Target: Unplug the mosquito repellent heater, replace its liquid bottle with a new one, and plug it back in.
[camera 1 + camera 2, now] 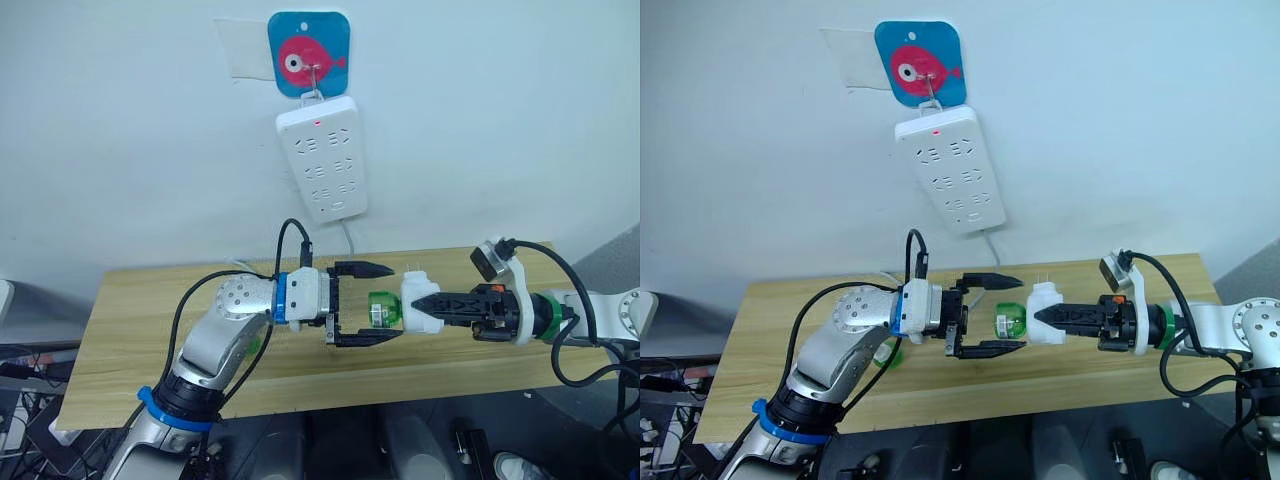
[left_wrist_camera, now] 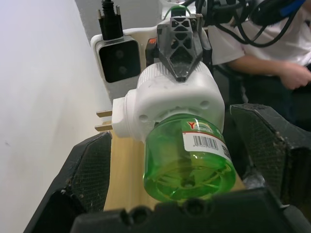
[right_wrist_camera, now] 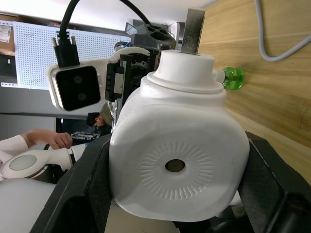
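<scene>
My right gripper (image 1: pixel 430 303) is shut on the mosquito repellent heater (image 1: pixel 418 300), a white rounded unit with its plug prongs pointing up, held above the wooden table (image 1: pixel 150 330). A green liquid bottle (image 1: pixel 383 310) sticks out of the heater toward my left arm. My left gripper (image 1: pixel 396 301) is open, with one finger on each side of that bottle (image 2: pixel 189 160) and a gap on both sides. A second green bottle (image 3: pixel 232 77) stands on the table beside my left arm (image 1: pixel 890 352).
A long white power strip (image 1: pixel 322 160) with a red light hangs on the wall above the table, under a blue fish hook plate (image 1: pixel 308 52). Its cable (image 1: pixel 350 240) drops onto the table. A person (image 2: pixel 262 53) stands on the near side of the table, to my right.
</scene>
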